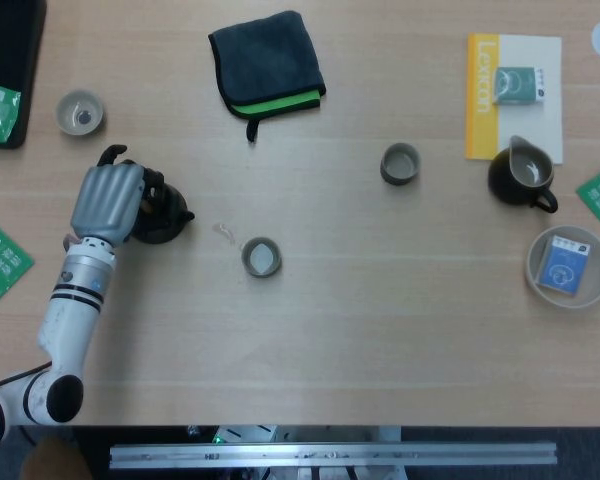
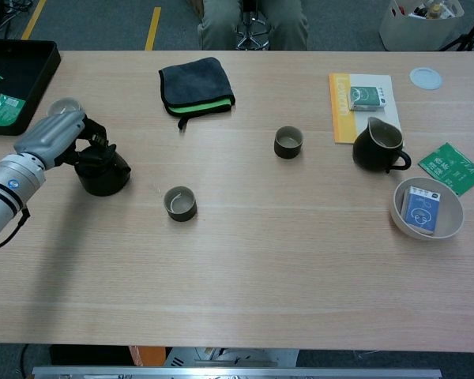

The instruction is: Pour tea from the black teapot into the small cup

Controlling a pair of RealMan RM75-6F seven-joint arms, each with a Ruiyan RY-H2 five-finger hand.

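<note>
A pale, fine-grained wood-laminate worktop (image 1: 380, 330) carries a squat, round black teapot (image 1: 163, 213) at the left of the frame, its short spout pointing right toward a small cylindrical grey cup (image 1: 262, 258) just right of it and slightly lower. The silver, metal-shelled left hand (image 1: 107, 201) lies over the teapot's left side, fingers curled around the dark looped handle, gripping it; the teapot stands upright on the worktop. The right hand does not show in either view. A second small cup (image 1: 400, 163) sits at centre right, a glossy dark pitcher (image 1: 520, 175) further right, and a folded grey-and-green microfibre cloth (image 1: 268, 60) at upper centre.
</note>
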